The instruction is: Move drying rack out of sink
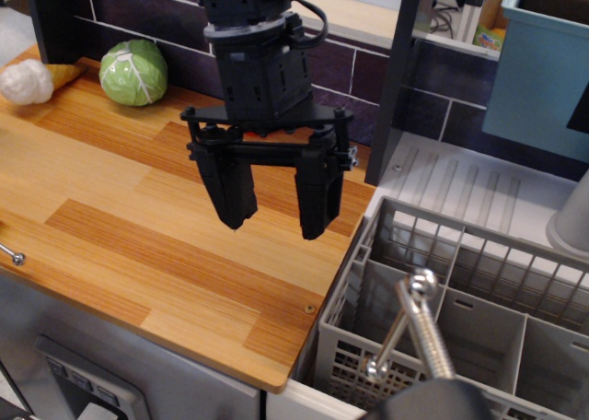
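The grey lattice drying rack (479, 300) sits in the sink at the lower right, its square compartments showing; the basin itself is hidden under it. The white grooved drainboard (469, 176) lies behind it. The chrome tap (425, 332) rises in front of the rack at the bottom edge. My black gripper (273, 227) hangs open and empty over the wooden countertop (138, 217), just left of the rack's left wall and above its rim.
A green cabbage (133, 72) and a white-topped cone-shaped toy (32, 79) lie at the back left of the counter. A dark post (396, 79) stands at the left end of the drainboard. A grey cup (572, 222) stands at the right edge. A blue box (543, 61) is at the back right.
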